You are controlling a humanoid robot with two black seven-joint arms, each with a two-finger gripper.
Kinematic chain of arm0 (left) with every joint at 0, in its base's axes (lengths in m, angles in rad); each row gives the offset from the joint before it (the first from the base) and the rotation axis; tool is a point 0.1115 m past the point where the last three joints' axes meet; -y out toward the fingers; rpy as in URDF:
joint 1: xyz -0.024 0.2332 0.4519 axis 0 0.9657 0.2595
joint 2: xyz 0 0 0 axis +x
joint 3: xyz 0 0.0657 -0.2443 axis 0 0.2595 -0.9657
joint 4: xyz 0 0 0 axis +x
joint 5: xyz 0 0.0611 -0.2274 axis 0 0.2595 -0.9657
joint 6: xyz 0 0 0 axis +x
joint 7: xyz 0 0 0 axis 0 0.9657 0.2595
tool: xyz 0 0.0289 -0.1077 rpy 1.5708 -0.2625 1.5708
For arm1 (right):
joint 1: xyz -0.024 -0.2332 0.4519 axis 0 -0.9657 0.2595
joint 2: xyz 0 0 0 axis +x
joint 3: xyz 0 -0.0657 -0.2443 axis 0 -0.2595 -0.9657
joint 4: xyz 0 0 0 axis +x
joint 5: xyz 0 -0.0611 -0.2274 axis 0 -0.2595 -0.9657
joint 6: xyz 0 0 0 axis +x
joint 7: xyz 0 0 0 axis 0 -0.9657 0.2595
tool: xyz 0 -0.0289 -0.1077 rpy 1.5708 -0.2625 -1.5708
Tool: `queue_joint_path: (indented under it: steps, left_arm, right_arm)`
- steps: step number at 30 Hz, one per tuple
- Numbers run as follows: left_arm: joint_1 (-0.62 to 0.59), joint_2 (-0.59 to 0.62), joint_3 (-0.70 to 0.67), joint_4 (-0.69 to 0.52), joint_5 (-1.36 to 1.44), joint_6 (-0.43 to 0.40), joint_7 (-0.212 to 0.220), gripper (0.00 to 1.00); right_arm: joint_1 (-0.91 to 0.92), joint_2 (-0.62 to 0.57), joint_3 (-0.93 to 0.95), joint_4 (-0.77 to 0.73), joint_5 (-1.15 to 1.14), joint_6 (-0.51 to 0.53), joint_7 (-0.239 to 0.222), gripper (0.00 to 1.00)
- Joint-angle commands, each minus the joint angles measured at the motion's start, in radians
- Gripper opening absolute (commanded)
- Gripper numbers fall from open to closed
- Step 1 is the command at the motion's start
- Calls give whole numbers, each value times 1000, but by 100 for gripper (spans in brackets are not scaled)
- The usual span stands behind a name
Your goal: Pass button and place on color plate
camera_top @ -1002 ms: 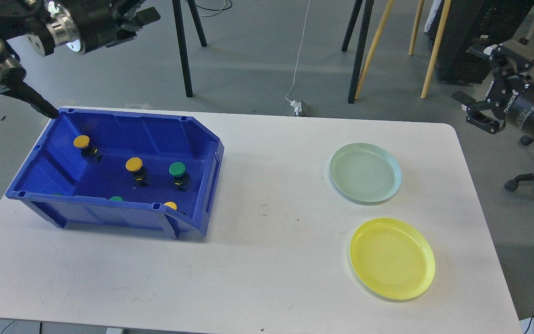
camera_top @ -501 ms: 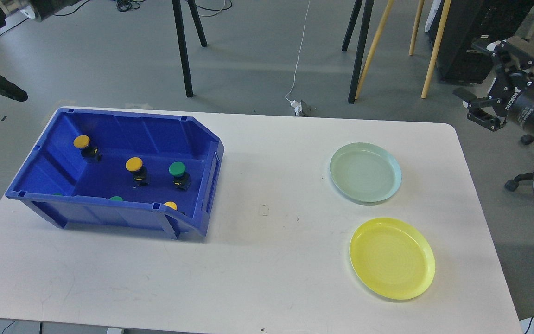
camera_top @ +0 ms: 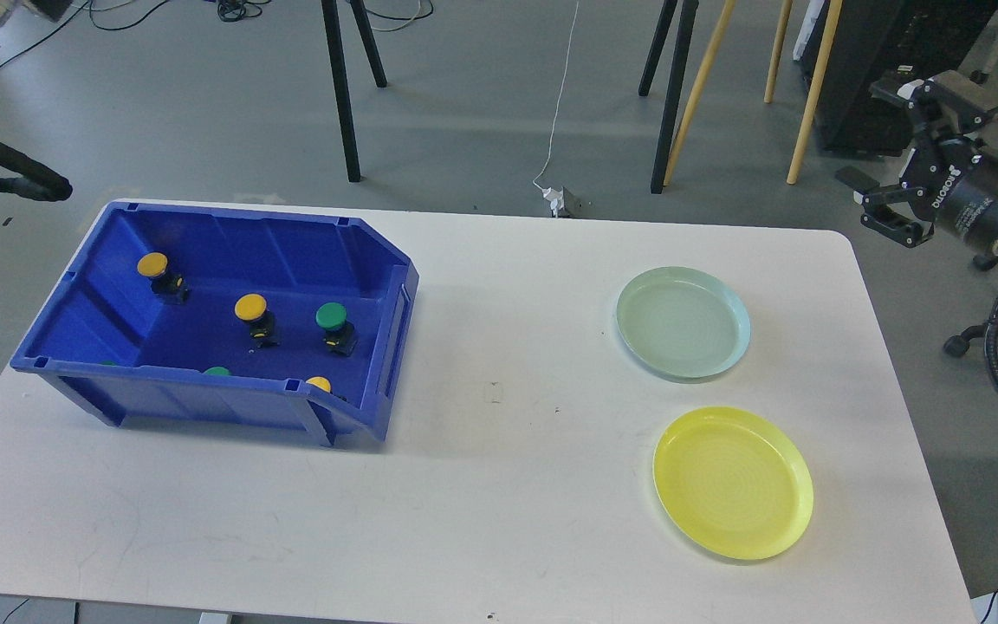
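Note:
A blue bin [camera_top: 399, 299] stands on the left of the white table [camera_top: 499, 485]. It holds several push buttons: yellow-capped ones [camera_top: 250, 306] [camera_top: 152, 264] [camera_top: 319, 382] and green-capped ones [camera_top: 331, 315] [camera_top: 217, 371]. A pale green plate [camera_top: 683, 322] and a yellow plate [camera_top: 733, 483] lie on the right, both empty. My right gripper [camera_top: 880, 152] hovers open and empty beyond the table's far right corner. Of my left arm only a dark part [camera_top: 9, 169] shows at the far left edge; its gripper is out of view.
Black tripod legs [camera_top: 341, 95] and wooden legs [camera_top: 811, 87] stand on the floor behind the table. A white cable [camera_top: 555, 113] runs to a plug near the table's back edge. A chair base [camera_top: 975, 334] sits to the right.
My left arm has swung up and out to the left, taking its gripper out of the view. My right gripper has barely moved. The buttons and plates have not moved.

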Motion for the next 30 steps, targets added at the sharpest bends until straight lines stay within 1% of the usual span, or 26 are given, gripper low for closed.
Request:
queue_joint_path:
  steps: [1,3,4,5,7,10,12,13,15,17,18,20,23,25,30]
  left_arm:
    - [3,25,14,-1,4,-36,0,97]
    - [5,45,21,0,28,-36,19,93]
    - [5,56,24,3,59,-35,33,92]
    - [6,68,25,7,99,-33,38,92]
    - [13,102,24,7,161,-30,26,94]
    - [55,172,25,-1,189,-38,3,98]
    - [75,203,39,-10,208,-52,7,100]
    - [83,217,66,-33,234,-65,10,100]
    - [88,249,141,-97,327,-72,36,100]
    - [89,280,191,-160,440,-70,88,100]
    - [92,285,211,-189,502,-67,111,100]
    - [105,280,258,-216,603,-61,142,100]
    - [112,246,326,-216,737,-35,168,100]
    - [114,219,343,-216,841,-32,179,100]
    - [114,185,366,-204,1076,-52,183,100]
  right_arm:
    - [1,6,0,2,0,0,0,100]
    - [1,6,2,2,0,0,0,100]
    - [1,4,2,2,0,0,0,100]
    - [2,3,2,2,0,0,0,100]
    - [2,2,2,2,0,0,0,100]
    - [2,1,11,3,2,0,0,100]
    - [1,-1,23,11,3,0,4,100]
    - [-1,-2,25,12,2,0,14,100]
    - [-10,-7,23,15,2,0,44,100]
    - [-36,-13,22,17,3,0,75,99]
    - [-51,-19,19,17,2,0,84,99]
    - [-79,-24,19,17,0,0,87,98]
    - [-117,-25,22,17,2,0,87,98]
    - [-137,-34,22,17,2,0,87,98]
    - [-159,-51,22,17,2,0,89,99]
